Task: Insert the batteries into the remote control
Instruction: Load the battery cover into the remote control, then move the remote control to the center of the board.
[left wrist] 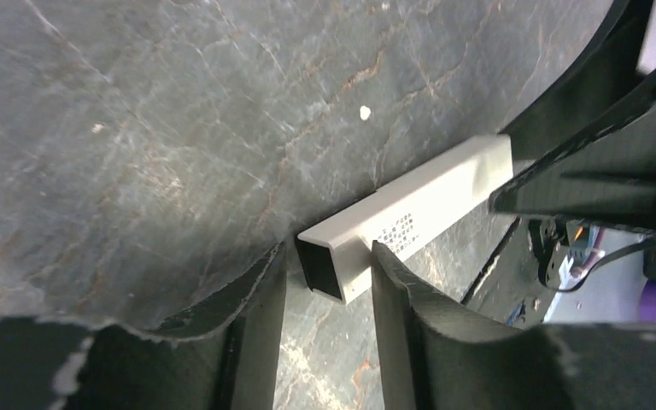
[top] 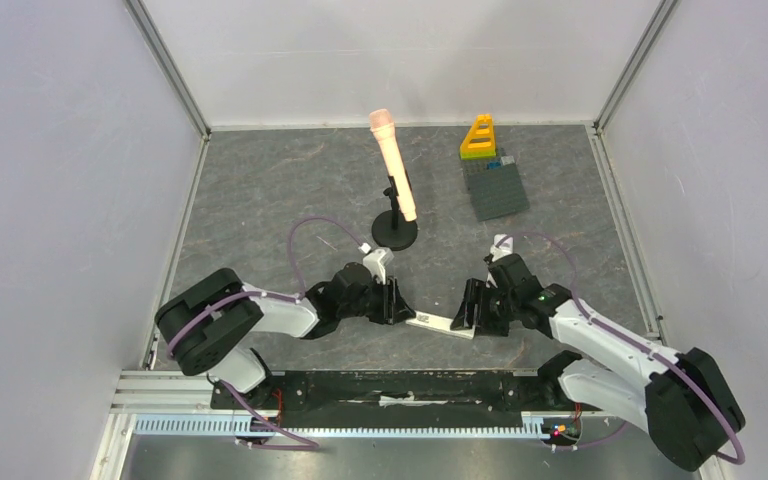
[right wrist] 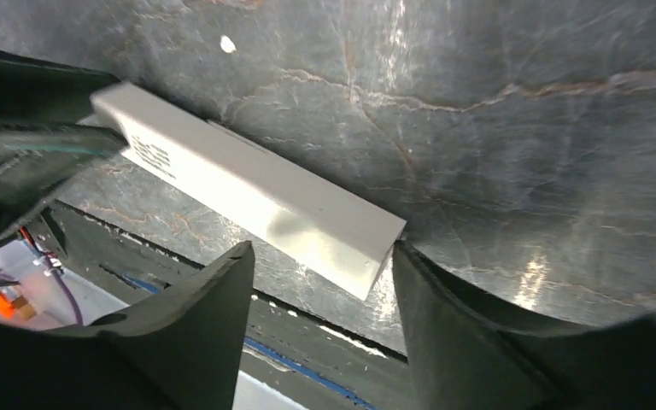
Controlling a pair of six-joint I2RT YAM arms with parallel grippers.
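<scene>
Loosely apart, the left jaws straddle one end of the remote control (left wrist: 418,205), a smooth white rectangular bar with a dark hollow end and small print on its side. The right jaws, also apart, flank its other end. It lies on the grey, veined, stone-look worktop (top: 260,200) between both arms. Farther back stand a pink microphone-shaped rod (top: 393,165) on a round black base (top: 395,234), and a grey studded plate (top: 500,190) beside a yellow block (top: 478,137).

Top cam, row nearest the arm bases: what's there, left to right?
left arm → left gripper → white remote control → right gripper → right arm
</scene>
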